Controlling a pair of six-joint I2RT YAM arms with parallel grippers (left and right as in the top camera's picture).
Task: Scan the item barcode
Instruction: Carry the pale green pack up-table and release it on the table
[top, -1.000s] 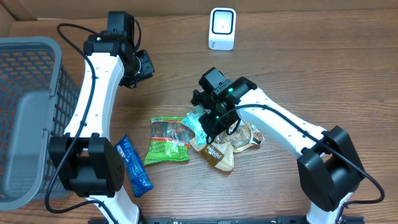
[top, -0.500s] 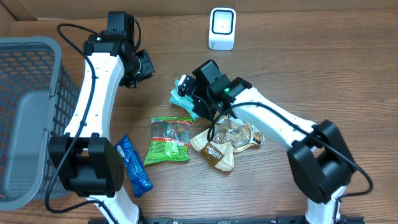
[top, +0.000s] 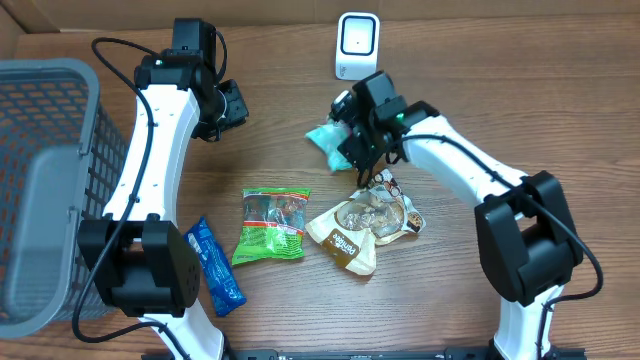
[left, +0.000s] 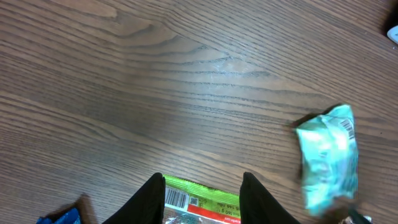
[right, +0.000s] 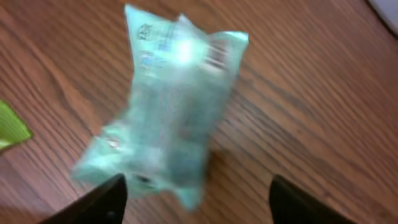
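We've got basket (top: 60, 110) at left edge of table (top: 520, 100), scanner (top: 357, 46) far middle. Small packet (top: 327, 142) near-left of scanner. Closer in, left to right: long wrapper (top: 216, 266), flat pouch (top: 272, 225), cookie bag (top: 365, 225) just beside.

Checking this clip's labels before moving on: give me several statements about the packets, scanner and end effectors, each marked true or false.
1. The right end effector has its fingers spread apart. True.
2. The left end effector clamps the teal packet. False: nothing sits between its fingers; the packet is over by the right end effector.
3. The white scanner stands at the far side of the table. True.
4. The green packet sits in the basket. False: it lies on the table beside the brown snack bag.
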